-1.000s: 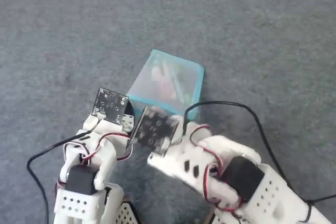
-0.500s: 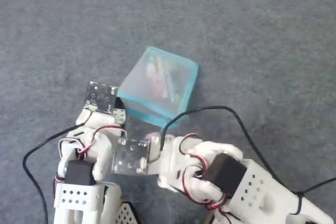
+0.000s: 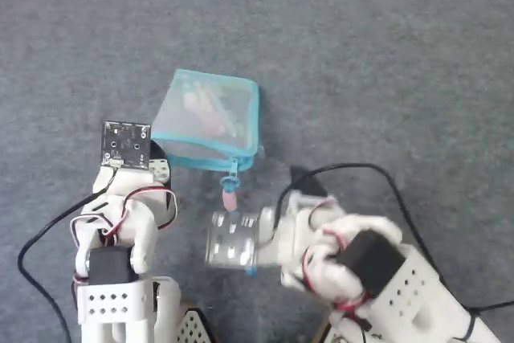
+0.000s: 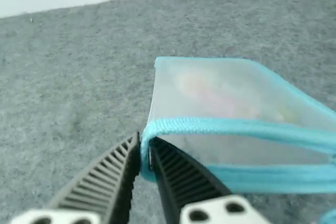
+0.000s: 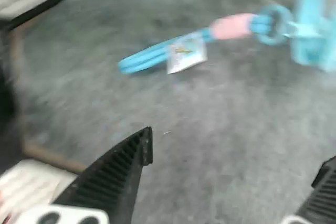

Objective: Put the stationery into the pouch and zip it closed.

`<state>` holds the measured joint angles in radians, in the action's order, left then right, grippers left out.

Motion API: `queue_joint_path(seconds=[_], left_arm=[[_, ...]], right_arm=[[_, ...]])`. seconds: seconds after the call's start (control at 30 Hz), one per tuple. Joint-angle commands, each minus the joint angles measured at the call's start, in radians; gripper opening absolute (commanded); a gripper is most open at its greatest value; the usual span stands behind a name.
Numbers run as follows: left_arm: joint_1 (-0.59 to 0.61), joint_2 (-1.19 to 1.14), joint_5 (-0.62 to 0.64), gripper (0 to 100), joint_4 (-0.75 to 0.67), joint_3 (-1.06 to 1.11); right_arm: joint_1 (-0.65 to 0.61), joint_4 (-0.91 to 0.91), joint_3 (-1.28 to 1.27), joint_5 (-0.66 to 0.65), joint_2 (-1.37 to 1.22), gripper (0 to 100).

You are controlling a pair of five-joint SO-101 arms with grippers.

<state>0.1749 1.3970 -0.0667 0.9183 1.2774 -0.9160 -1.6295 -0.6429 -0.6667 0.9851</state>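
High view: pouch pinched at corner

Left gripper [image 4: 144, 141] pinches the near-left corner of the teal pouch [image 3: 213, 114] on the grey table [image 3: 401, 78]. Right gripper [image 5: 236, 150] gapes wide to the right of the pink zipper pull [image 3: 230, 190].

Grey felt-like cloth tabletop [image 3: 385, 78], matt and finely napped. Translucent frosted-plastic pouch [image 4: 226, 98], smooth with a soft sheen, edged in turquoise woven cloth binding [image 4: 220, 127]. Turquoise cord zip pull [image 5: 152, 59] with a pink rubbery-looking sleeve [image 5: 231, 26] and a small white paper-like tag [image 5: 185, 56]. Left gripper [image 4: 145, 148] and right gripper [image 5: 236, 150]: black matt plastic jaws with ribbed faces, on white matt plastic bodies.
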Motion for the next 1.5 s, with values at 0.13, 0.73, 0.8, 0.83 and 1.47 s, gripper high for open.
queue_joint_path(seconds=[0.13,0.73,0.8,0.83,1.47], left_arm=[[0.009,-0.012,0.021,1,0.02,-0.097],[-0.029,-0.014,0.02,1,0.026,-0.096],[-0.032,-0.014,0.02,1,0.026,-0.096],[-0.034,-0.014,0.02,1,0.026,-0.096],[-0.034,-0.014,0.02,1,0.026,-0.093]], right_arm=[[0.096,0.567,-0.195,0.173,-0.019,45.0],[0.166,0.773,-0.207,0.097,-0.277,44.9],[0.205,0.759,-0.201,0.068,-0.257,44.9],[0.216,0.763,-0.201,0.06,-0.251,44.9],[0.191,0.854,-0.025,0.038,-0.481,34.8]])
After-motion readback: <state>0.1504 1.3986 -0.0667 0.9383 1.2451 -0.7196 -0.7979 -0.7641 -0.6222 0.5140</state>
